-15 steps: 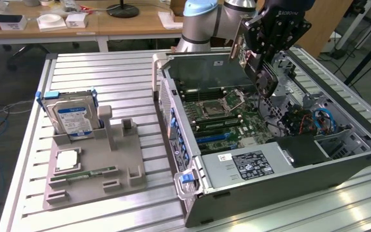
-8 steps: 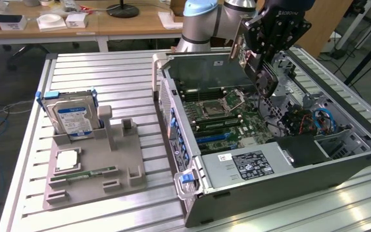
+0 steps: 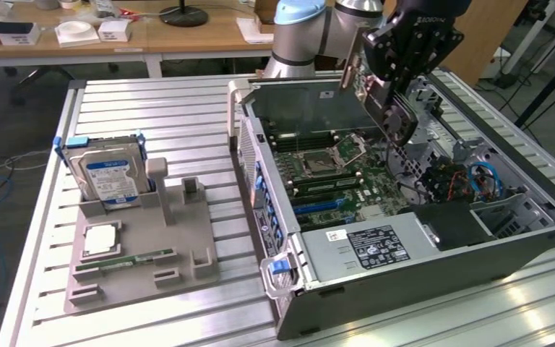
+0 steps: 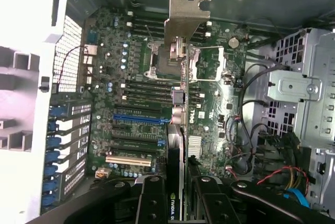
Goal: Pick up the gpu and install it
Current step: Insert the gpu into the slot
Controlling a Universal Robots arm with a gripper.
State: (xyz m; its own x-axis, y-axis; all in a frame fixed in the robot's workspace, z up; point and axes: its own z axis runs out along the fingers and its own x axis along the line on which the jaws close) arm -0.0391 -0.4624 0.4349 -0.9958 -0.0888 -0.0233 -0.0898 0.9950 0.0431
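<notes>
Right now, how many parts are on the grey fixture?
3. Hard drive upright at the fixture's far end; silver processor chip flat mid-fixture; green memory stick lying just nearer the camera. Nothing seems hidden.

On the gpu stands "NVIDIA" (further letters cut off), on the motherboard "DELL".

Soft, even room light covers the metal table with weak shadows. In the wrist view, strong glare whitens one edge; the motherboard is dimmer.
</notes>
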